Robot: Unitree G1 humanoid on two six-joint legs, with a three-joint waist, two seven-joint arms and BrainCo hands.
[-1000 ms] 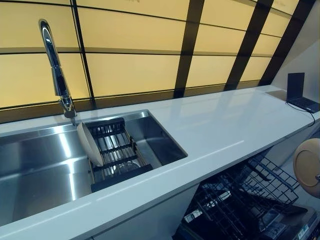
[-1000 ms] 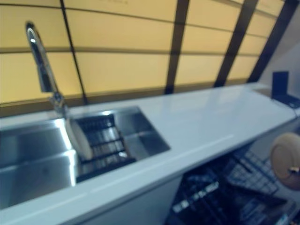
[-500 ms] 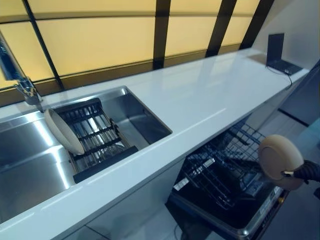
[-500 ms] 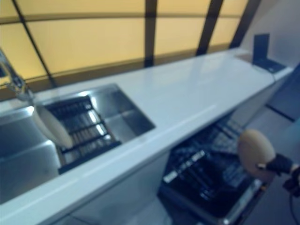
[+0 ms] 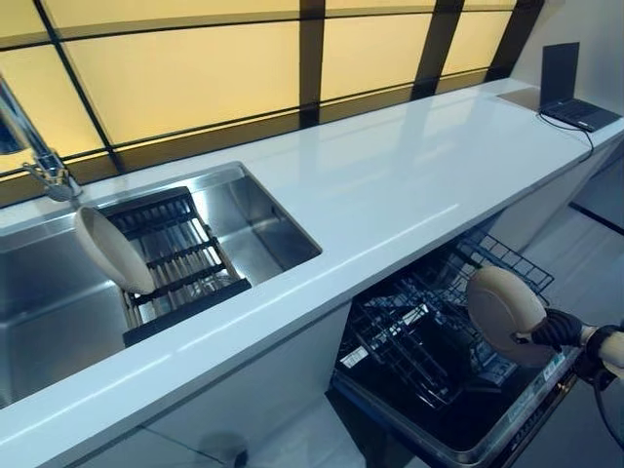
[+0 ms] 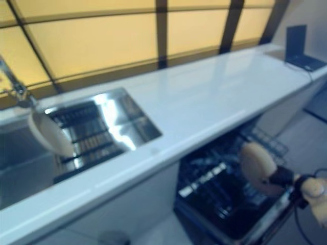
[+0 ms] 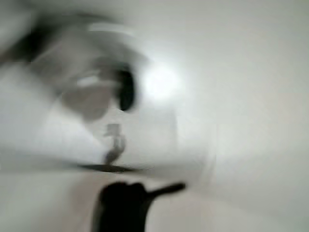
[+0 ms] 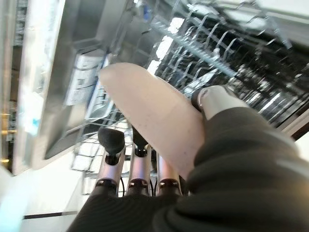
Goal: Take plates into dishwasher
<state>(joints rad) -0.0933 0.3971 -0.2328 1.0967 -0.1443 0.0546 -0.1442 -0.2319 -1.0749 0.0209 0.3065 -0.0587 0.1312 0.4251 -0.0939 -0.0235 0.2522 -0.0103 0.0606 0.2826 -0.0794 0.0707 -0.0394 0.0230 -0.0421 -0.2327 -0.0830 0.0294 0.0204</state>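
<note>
Plate [image 5: 503, 314] held over the dishwasher rack [image 5: 429, 336]
Right hand [image 5: 560, 330] pinches its rim, thumb [image 8: 215, 100] against fingers [image 8: 112, 145].

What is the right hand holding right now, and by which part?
The right hand holds a beige plate by its rim, thumb on one face and fingers on the other, above the open dishwasher rack.

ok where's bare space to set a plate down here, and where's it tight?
Free: the white counter, bare from the sink to the laptop. Tight: the sink's rack already holds a plate, and the dishwasher rack is dense with tines. The right hand holds a plate above it.
</note>
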